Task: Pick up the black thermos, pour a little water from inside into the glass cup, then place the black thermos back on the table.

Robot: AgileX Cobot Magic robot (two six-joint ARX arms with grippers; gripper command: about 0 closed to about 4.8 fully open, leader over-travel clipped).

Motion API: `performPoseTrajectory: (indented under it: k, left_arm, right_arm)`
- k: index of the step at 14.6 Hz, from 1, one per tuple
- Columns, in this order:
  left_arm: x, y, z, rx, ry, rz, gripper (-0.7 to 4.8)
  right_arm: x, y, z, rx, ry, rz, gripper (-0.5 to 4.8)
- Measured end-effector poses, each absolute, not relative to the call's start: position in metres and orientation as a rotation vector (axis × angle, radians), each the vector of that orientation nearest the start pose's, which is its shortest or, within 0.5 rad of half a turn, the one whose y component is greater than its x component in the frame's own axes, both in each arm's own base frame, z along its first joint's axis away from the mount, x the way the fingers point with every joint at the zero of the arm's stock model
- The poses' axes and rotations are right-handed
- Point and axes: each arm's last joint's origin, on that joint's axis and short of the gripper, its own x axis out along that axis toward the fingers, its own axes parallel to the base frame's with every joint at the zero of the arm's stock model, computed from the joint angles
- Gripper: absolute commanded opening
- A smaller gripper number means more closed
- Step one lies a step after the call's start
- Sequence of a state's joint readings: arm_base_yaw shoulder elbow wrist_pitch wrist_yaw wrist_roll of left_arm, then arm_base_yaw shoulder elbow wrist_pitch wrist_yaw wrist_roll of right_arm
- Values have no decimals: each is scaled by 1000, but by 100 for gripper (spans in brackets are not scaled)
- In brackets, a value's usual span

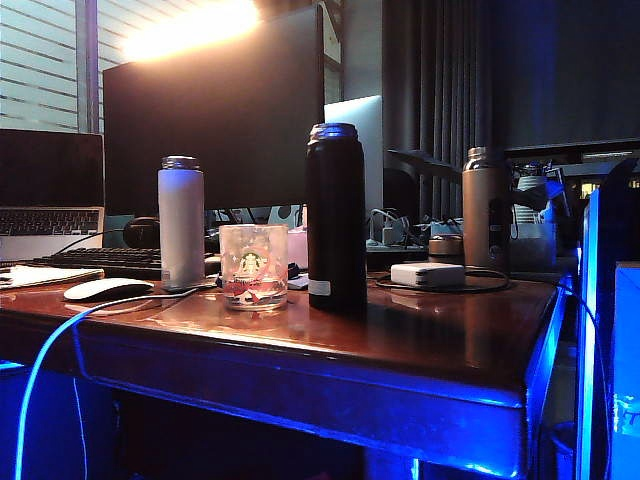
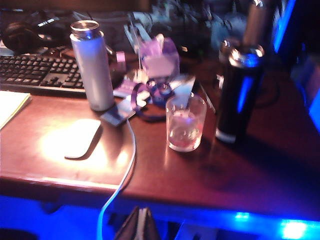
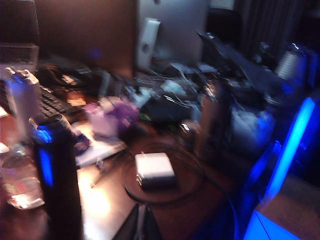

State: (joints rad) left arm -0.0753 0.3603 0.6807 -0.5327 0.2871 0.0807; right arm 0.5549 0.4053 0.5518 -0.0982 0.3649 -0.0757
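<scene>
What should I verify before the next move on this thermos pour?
1. Black thermos upright on the table: ok.
2. Thermos mouth uncapped: ok.
3. Glass cup upright, beside the thermos, not touching it: ok.
4. Water already in the cup: cannot tell.
5. Left end effector and right end effector open for a grasp: not ok. Both are shut, empty, and back near the table's front edge.

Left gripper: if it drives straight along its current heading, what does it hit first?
Probably the glass cup. The left gripper, its tips together at the table's front edge, points roughly toward it, with the white cable crossing below. Depth is unclear; the black thermos stands just beside.
</scene>
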Motion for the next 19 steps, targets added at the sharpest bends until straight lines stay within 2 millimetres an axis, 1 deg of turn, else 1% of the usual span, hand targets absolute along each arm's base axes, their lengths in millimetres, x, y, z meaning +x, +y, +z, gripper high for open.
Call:
performPoseTrajectory:
  k: [1, 2, 5, 8, 11, 12, 13, 14, 16, 19]
  left_arm:
    - [82, -14, 307, 40, 191, -368, -6]
    - [85, -15, 303, 27, 192, -366, -6]
    - [86, -15, 288, 16, 240, -366, -6]
    - [83, -14, 279, 7, 226, -364, -6]
    - [85, -15, 267, -8, 262, -363, -6]
    - [86, -15, 265, -8, 266, -363, -6]
    - [87, -15, 263, -8, 257, -363, -6]
    - [89, -15, 261, -21, 243, -362, -6]
    - [95, -15, 250, -57, 227, -357, -6]
    - [103, -15, 223, -65, 244, -337, -6]
  right_arm:
    - [94, 46, 294, -48, -59, 185, -5]
    - [92, 44, 274, -52, -43, 185, -5]
    - [93, 46, 219, -1, 58, 187, -5]
    - [94, 45, 183, 35, 120, 147, -5]
    - [95, 45, 162, 22, 155, 131, -5]
    - [95, 45, 153, 7, 183, 129, -5]
    - [94, 45, 148, -1, 199, 128, -5]
    - [94, 45, 148, -2, 201, 128, -5]
    - [94, 44, 146, -14, 223, 127, -4]
    - [94, 43, 145, -22, 222, 76, -5]
